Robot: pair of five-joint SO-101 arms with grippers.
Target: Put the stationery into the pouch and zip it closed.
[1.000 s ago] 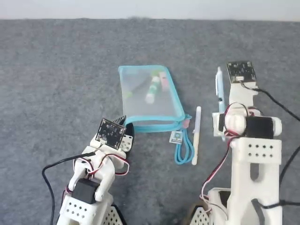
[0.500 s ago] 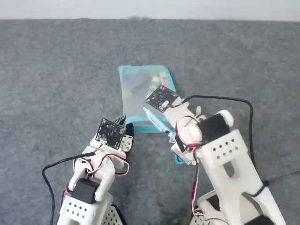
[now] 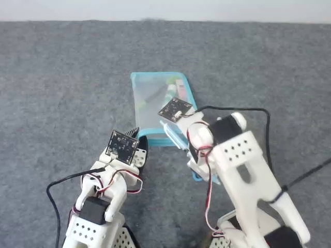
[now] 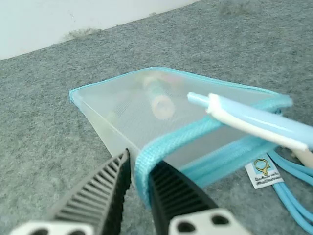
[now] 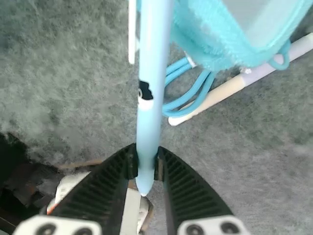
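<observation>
The translucent pouch (image 3: 155, 103) with teal trim rests on the grey carpet with its near edge held up, and holds several items, among them a green-and-white stick (image 4: 159, 97). My left gripper (image 4: 139, 169) is shut on the teal edge of the pouch's near corner (image 3: 147, 138). My right gripper (image 5: 145, 159) is shut on a light blue pen (image 5: 152, 83). That pen (image 3: 173, 135) hangs at the pouch's open mouth, its tip (image 4: 195, 98) over the zip edge. A white pen (image 5: 244, 82) lies on the carpet beside the pouch.
A blue cord loop (image 5: 188, 95) and a small white tag (image 4: 264, 172) trail from the pouch's zip end. Open grey carpet (image 3: 67, 77) stretches to the left and behind the pouch. A pale wall (image 4: 58, 19) borders the far edge.
My right arm has swung in from the table's right side to the pouch's mouth, carrying the blue pen. The left arm and the pouch have stayed put.
</observation>
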